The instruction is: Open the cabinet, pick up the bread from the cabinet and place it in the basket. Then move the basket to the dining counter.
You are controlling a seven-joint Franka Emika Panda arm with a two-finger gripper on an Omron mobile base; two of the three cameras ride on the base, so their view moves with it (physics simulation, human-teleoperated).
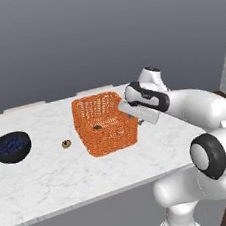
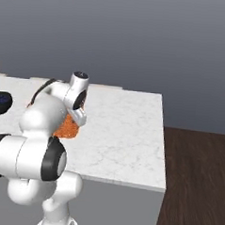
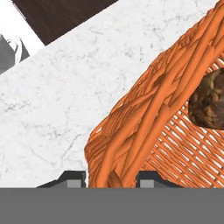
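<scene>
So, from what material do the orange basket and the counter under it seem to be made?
The basket looks like woven wicker or rattan, matt orange: interlaced strands with gaps show in the hand view, though it could be plastic weave. The dining counter looks like polished marble: white with fine grey veins and a thick plain edge.

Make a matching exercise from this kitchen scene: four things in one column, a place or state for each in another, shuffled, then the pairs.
Things:
1. bread
2. basket
3. dark bowl
4. small ring-shaped item

Places or states:
A. on the marble between bowl and basket
B. holds dark blue berries
C. inside the basket
D. rim sits between the gripper fingertips

Pairs: 1-C, 2-D, 3-B, 4-A
</scene>
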